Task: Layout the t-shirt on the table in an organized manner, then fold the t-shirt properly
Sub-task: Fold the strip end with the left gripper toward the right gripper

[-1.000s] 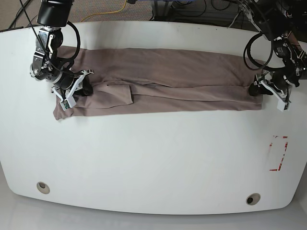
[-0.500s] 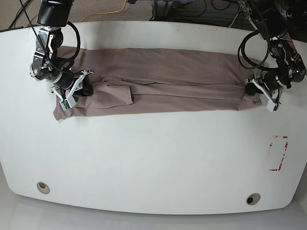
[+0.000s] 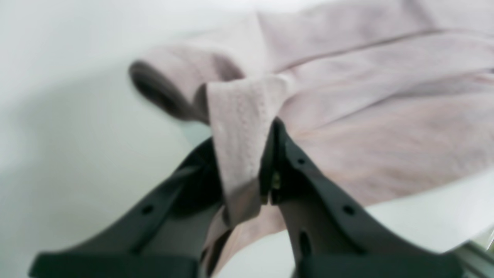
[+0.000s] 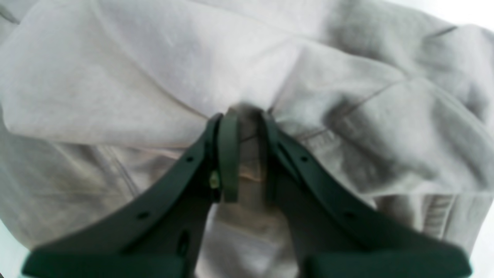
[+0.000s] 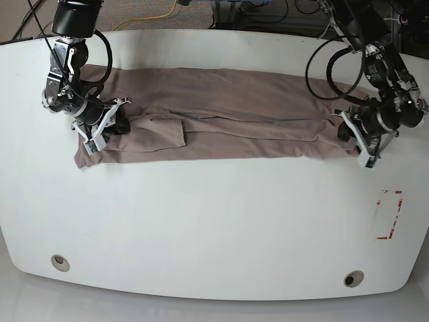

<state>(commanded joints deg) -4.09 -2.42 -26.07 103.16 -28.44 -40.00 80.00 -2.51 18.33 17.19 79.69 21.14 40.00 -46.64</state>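
The taupe t-shirt (image 5: pixel 228 111) lies folded into a long band across the far half of the white table (image 5: pixel 214 221). My left gripper (image 5: pixel 350 135) is at the band's right end, shut on the hemmed edge of the t-shirt (image 3: pixel 239 146), which is pinched between the dark fingers (image 3: pixel 293 170) and lifted into a small roll. My right gripper (image 5: pixel 110 124) is at the band's left end, shut on a bunched fold of the t-shirt (image 4: pixel 247 154) between its fingers (image 4: pixel 227 162). Wrinkled cloth fills the right wrist view.
A red tape rectangle (image 5: pixel 390 215) marks the table at the right. Two grey grommets (image 5: pixel 60 261) (image 5: pixel 353 278) sit near the front edge. Cables and a yellow cord (image 5: pixel 151 17) lie on the floor beyond the far edge.
My left gripper has dragged the right end of the t-shirt leftward and toward the front, shortening the band. The right gripper and the left end have stayed put.
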